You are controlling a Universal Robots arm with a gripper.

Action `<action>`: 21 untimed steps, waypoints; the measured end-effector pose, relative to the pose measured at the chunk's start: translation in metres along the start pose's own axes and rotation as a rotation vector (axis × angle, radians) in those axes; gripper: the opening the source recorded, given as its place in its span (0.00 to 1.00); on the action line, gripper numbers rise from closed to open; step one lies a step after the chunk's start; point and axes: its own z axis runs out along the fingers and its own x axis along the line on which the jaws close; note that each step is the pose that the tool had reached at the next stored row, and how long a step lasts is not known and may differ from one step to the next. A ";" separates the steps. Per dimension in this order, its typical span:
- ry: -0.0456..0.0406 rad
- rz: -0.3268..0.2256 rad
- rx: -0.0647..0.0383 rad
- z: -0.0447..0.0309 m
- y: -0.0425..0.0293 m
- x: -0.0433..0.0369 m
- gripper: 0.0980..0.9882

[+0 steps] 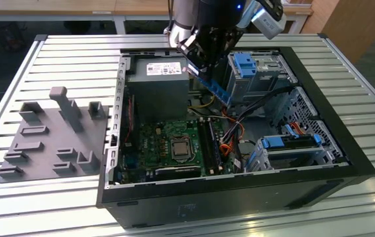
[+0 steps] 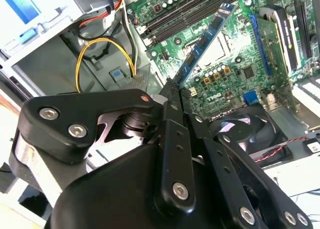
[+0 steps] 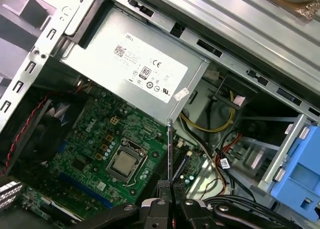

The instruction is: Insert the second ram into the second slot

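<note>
Fingers (image 2: 173,101) clamped on the 1 ram (image 2: 202,44), which hangs in air over the open case (image 1: 240,197), not seated yet. Ram's long axis runs crosswise to the fingers, tilted down twd the board (image 3: 95,149). Slots (image 1: 211,143) lie under and beyond one end, nearer the case's front wall in the exterior view, well apart from it. We count 1 ram, 1 arm, 2 blue drive tabs (image 1: 246,64). No. of slots we can't tell.
</note>
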 end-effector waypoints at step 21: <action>-0.0054 0.200 0.002 0.0002 0.0000 0.0000 0.04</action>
